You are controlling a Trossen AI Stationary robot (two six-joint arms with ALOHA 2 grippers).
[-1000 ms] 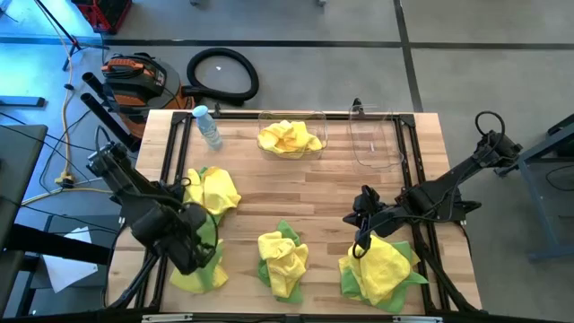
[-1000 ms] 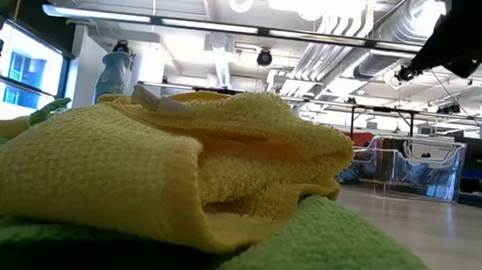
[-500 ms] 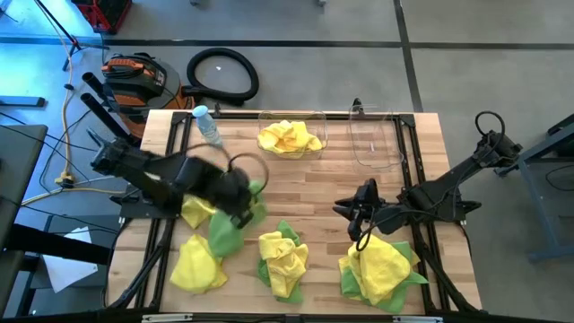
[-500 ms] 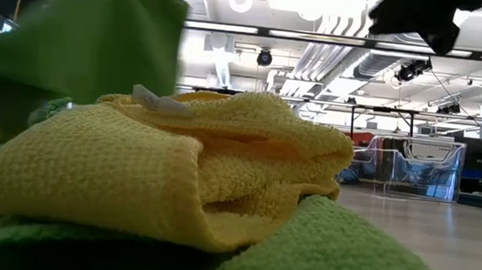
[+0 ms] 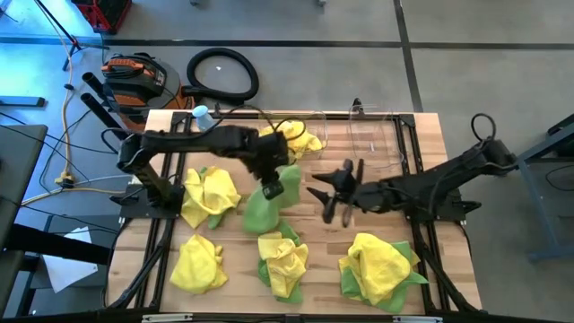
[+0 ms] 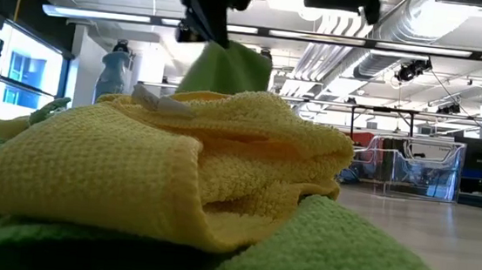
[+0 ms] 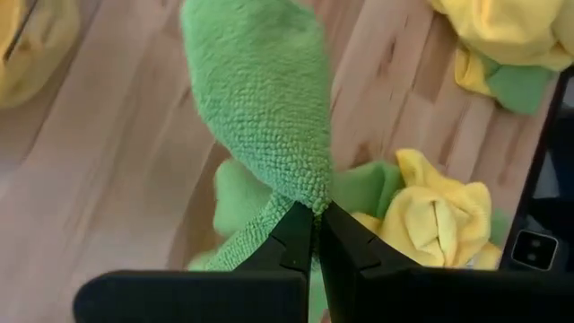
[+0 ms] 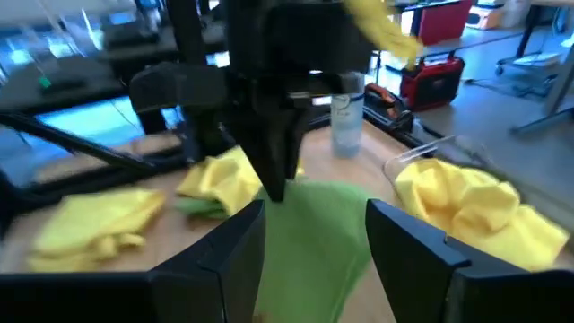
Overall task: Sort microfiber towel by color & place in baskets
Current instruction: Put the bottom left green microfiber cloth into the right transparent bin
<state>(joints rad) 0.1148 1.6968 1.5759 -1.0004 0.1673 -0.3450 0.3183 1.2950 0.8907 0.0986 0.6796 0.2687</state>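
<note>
Overhead, at roughly 9 o'clock on the pale wooden slatted worktop (image 5: 421, 170), a crumpled yellow microfiber towel (image 5: 210, 191) lies over a green one; a second yellow heap (image 5: 196, 266) sits toward 7 o'clock. A clear plastic water bottle with a blue cap (image 5: 207, 125) stands at the 11 o'clock corner.

The left arm reaches from the 9 o'clock edge toward the centre. Its left pincer (image 5: 272, 186) is clamped on a hanging green microfiber towel (image 5: 265, 203); the left wrist view shows the two dark fingers (image 7: 345, 251) pressed together on the cloth's upper corner (image 7: 269, 108), which drapes above the boards. From worktop level the same green towel (image 6: 227, 68) hangs behind a large yellow towel on green cloth (image 6: 168, 164) close to the lens.

At 12 o'clock stands the wider clear plastic rectangular basket (image 5: 316, 135), holding bunched yellow towels (image 5: 303, 139). Toward 6 o'clock, a mixed yellow and green pile (image 5: 283, 260) lies on the boards.

Just right of centre, the right pincer (image 5: 330, 191) hovers with its fingers apart, near the hanging green towel and facing it; in its wrist view both pads (image 8: 231, 260) flank the cloth without touching.

At 1 o'clock stands the narrower clear basket (image 5: 375, 139). A further yellow-on-green pile (image 5: 381, 267) rests at 5 o'clock.
</note>
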